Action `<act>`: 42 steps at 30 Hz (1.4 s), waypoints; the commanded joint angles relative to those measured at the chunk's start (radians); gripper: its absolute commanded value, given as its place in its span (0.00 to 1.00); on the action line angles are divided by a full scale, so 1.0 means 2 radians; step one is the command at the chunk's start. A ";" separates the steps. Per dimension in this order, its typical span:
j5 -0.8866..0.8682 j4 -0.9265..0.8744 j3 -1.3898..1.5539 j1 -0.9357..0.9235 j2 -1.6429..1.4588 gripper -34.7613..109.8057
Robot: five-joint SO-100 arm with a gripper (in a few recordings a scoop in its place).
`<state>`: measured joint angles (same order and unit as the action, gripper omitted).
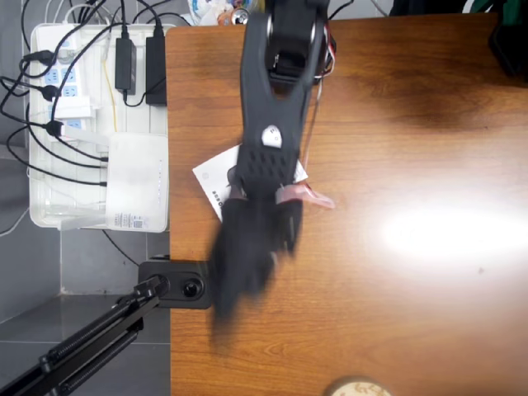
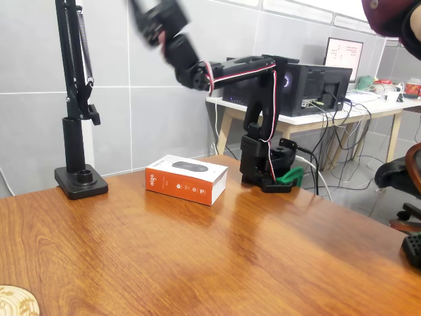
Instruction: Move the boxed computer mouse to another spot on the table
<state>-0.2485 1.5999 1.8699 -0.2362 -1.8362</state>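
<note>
- The boxed computer mouse (image 2: pixel 187 179) lies flat on the table (image 2: pixel 217 257), left of centre in the fixed view, its orange-red side panel facing the camera and the mouse picture on top.
- In the overhead view only a white corner of the box (image 1: pixel 216 176) peeks out from under the black arm, left of centre near the table's left edge.
- The gripper (image 2: pixel 156 18) is raised high in the upper left of the fixed view, well above the box and apart from it; it is motion-blurred, so I cannot tell whether the fingers are spread or closed. Nothing appears to be held.
- In the overhead view the gripper (image 1: pixel 243 264) is a dark smear at lower centre-left, extending past the box toward the lower edge.
- Key relation: the box lies below the fingers and somewhat back toward the arm's base (image 2: pixel 266 168). Its long axis runs from left to right in the fixed view, slightly angled, and diagonally in the overhead view.
- Judged from this, the coming move calls for a descent with the jaws across the box's short width.
- Nearby: a black lamp-stand clamp (image 2: pixel 80 179) sits to the box's left, near but apart; a white tray of power strips (image 1: pixel 91 124) lies off the table's left edge in the overhead view. The rest of the tabletop offers open space for placing.
</note>
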 commanded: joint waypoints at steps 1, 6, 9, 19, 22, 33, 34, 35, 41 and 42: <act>0.008 0.084 0.052 -0.007 -0.090 0.24; 0.005 0.084 0.190 0.041 -0.206 0.24; 0.005 0.084 0.262 0.061 -0.268 0.24; 0.007 0.084 0.370 0.074 -0.416 0.24; 0.006 0.084 0.380 0.077 -0.436 0.24; -0.002 0.080 0.440 0.112 -0.547 0.24; -0.002 0.072 0.459 0.114 -0.576 0.24; -0.001 0.055 0.466 0.114 -0.612 0.24; 0.000 0.085 0.466 0.130 -0.637 0.24; -0.001 0.085 0.466 0.130 -0.637 0.24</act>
<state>-0.2485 1.7625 2.7995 0.0215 -3.1048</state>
